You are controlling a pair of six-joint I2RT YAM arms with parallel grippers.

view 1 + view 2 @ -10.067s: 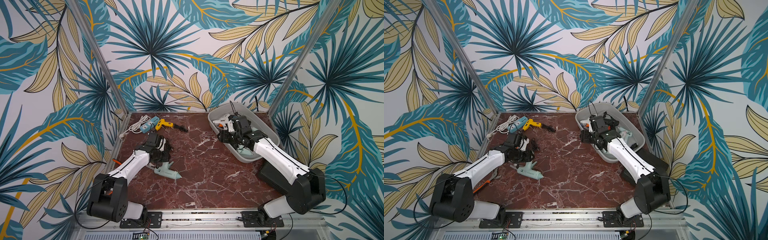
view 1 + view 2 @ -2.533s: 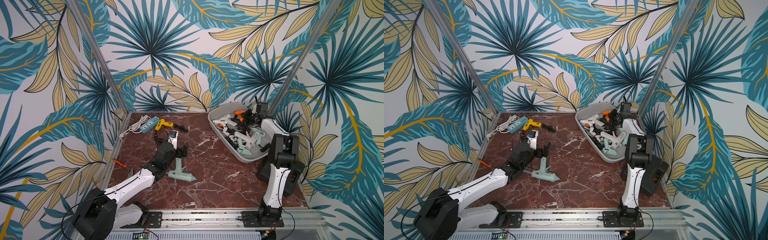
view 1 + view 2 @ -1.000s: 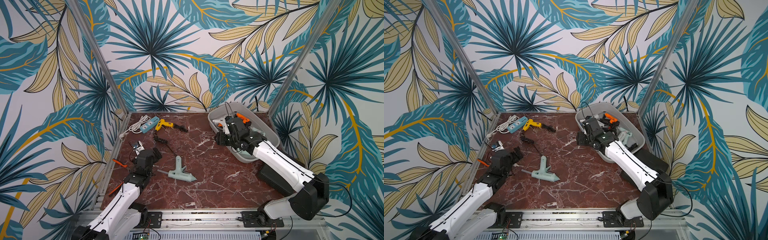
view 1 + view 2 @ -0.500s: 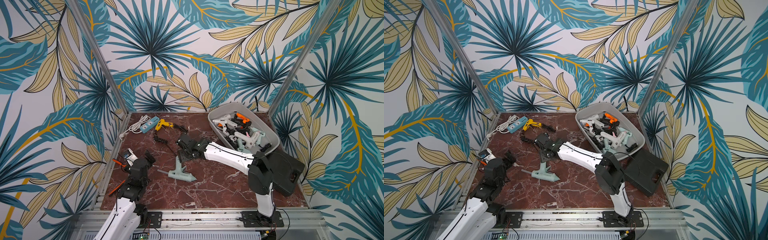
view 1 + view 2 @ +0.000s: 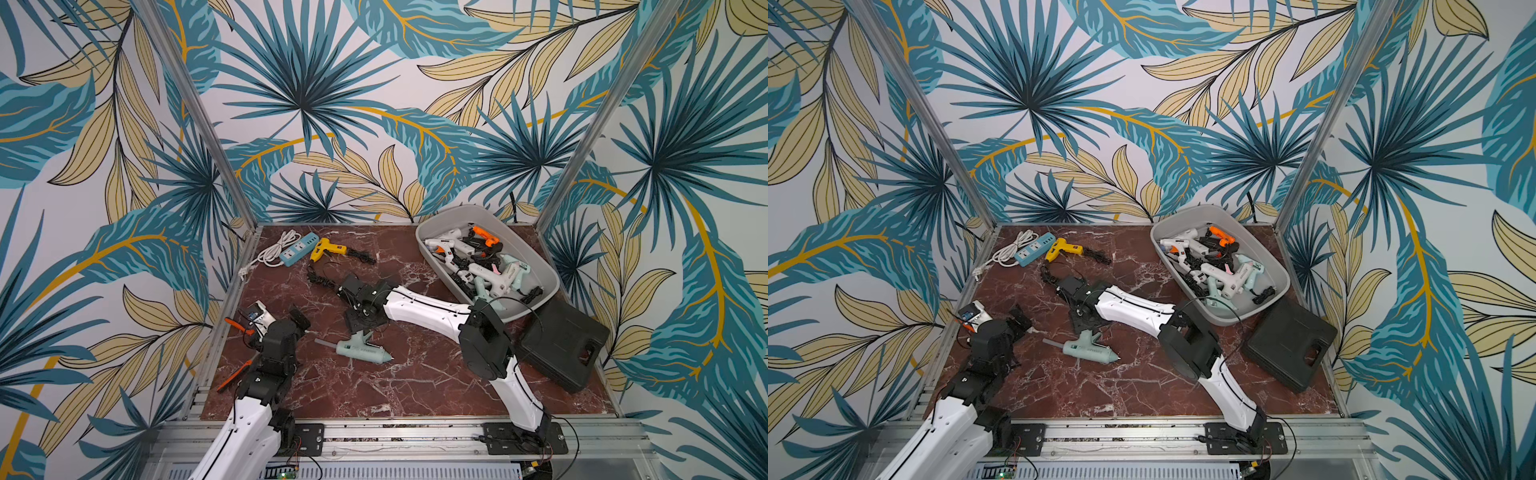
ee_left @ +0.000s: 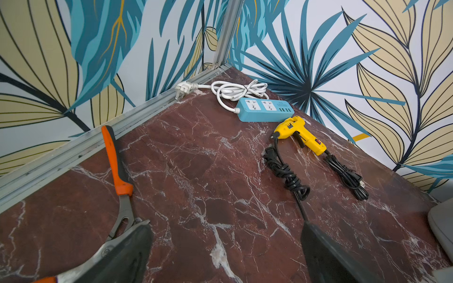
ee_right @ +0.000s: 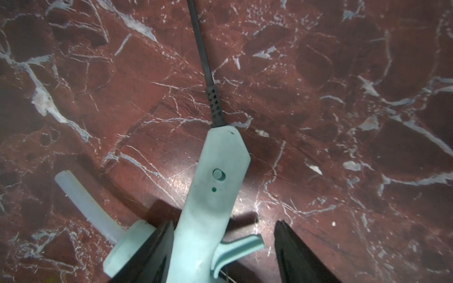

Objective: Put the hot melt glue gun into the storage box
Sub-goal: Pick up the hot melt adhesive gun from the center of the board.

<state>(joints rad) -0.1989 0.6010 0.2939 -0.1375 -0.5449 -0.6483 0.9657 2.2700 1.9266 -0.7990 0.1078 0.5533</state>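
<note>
While the storage box (image 5: 545,272) waits at the far right of the table (image 5: 415,388), our right gripper (image 7: 224,223) hangs spread astride the handle of the mint glue gun (image 5: 362,351). It lies mid-table, barrel crosswise, handle pointing rearward. Our left gripper (image 6: 226,224), gaping too, sits farther off.

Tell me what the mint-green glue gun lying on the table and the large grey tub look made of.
Mint-green glue gun: moulded plastic, matt, judging by its rounded shell and soft sheen; its translucent glue stick looks waxy. Large grey tub: likely smooth plastic, semi-matt, with rounded corners and even colour.
</note>
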